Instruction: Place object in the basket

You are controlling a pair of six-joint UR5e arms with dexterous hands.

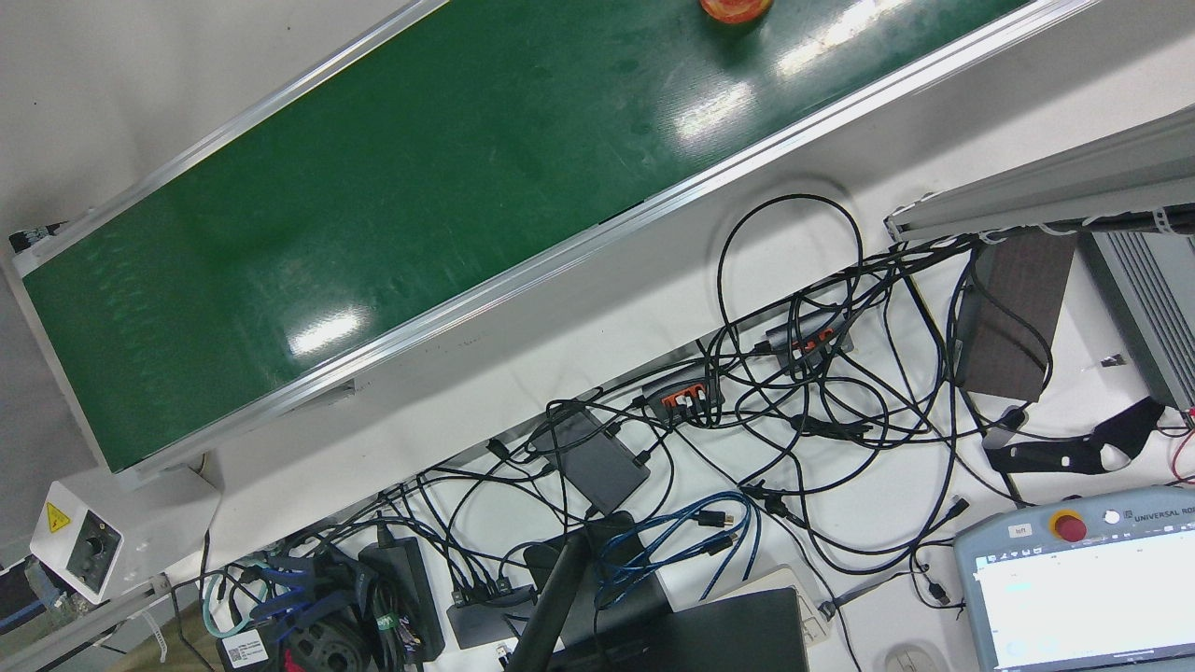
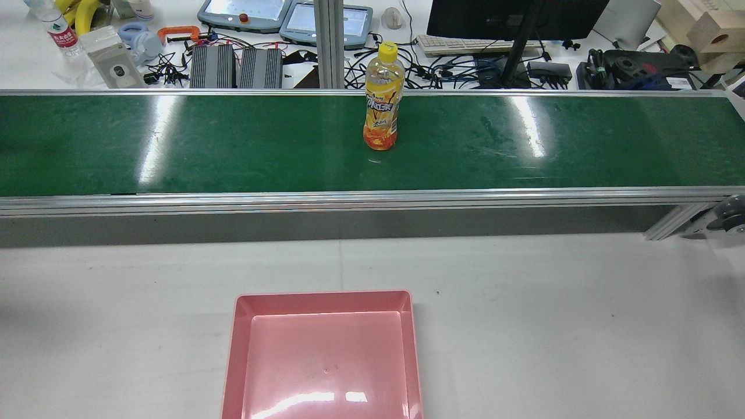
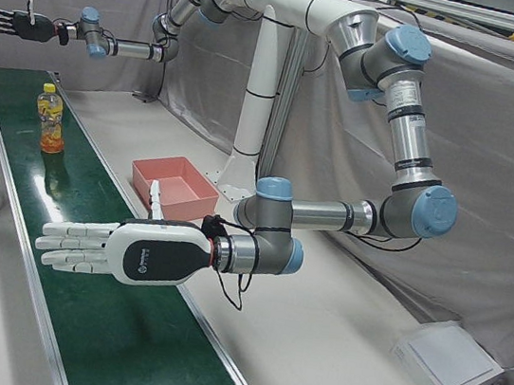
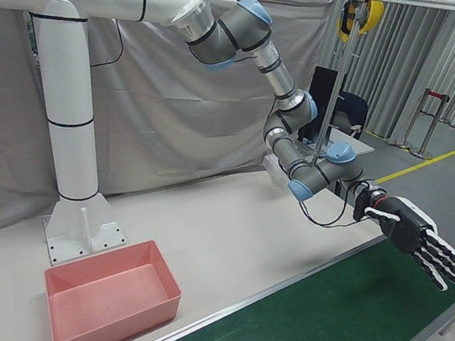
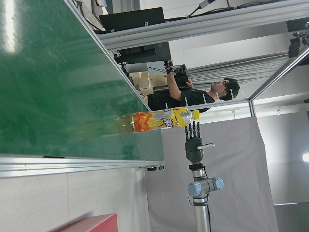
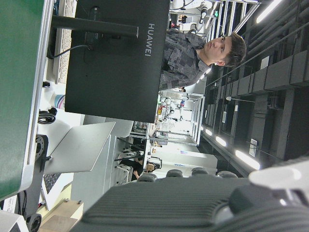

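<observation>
A yellow-capped orange drink bottle (image 2: 382,96) stands upright in the middle of the green conveyor belt (image 2: 233,145); it also shows in the left-front view (image 3: 51,120), the left hand view (image 5: 161,119) and at the front view's top edge (image 1: 736,7). The pink basket (image 2: 323,299) sits empty on the white table, nearer the robot than the belt, and shows in the left-front view (image 3: 157,188) and the right-front view (image 4: 113,320). My white left hand (image 3: 105,248) is open and flat above the belt, far from the bottle. My black right hand (image 3: 13,22) is open and flat beyond the bottle, above the belt's other end (image 4: 417,235).
Beyond the belt lie tangled cables (image 1: 794,392), teach pendants (image 2: 244,11), a monitor (image 2: 512,17) and a water bottle (image 2: 58,29). The arms' white pedestal (image 3: 255,106) stands behind the basket. A white box (image 3: 448,363) sits at the table's end.
</observation>
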